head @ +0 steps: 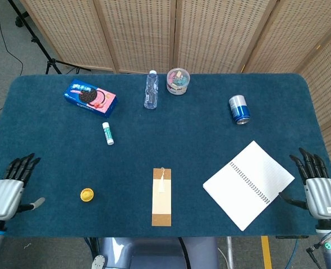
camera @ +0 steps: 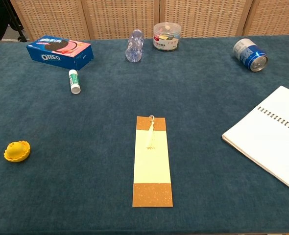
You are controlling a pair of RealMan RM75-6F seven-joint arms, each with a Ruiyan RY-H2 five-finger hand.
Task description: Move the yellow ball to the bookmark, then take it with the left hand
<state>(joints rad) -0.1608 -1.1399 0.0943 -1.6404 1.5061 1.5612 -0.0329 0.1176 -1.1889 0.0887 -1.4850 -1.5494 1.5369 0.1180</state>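
Note:
The yellow ball [head: 87, 195] [camera: 16, 151] lies alone on the blue cloth near the front left. The bookmark [head: 162, 196] [camera: 152, 160], pale yellow with brown ends and a tassel, lies flat at the front middle, well to the right of the ball. My left hand [head: 7, 188] hovers at the table's left front corner, fingers spread, holding nothing, a good way left of the ball. My right hand [head: 317, 187] is at the right front edge, fingers spread and empty. Neither hand shows in the chest view.
An open spiral notebook [head: 249, 184] lies front right. Along the back are an Oreo box [head: 90, 97], a clear bottle [head: 150, 89], a plastic tub [head: 178, 80] and a blue can [head: 239, 109] on its side. A glue stick [head: 107, 133] lies left of centre.

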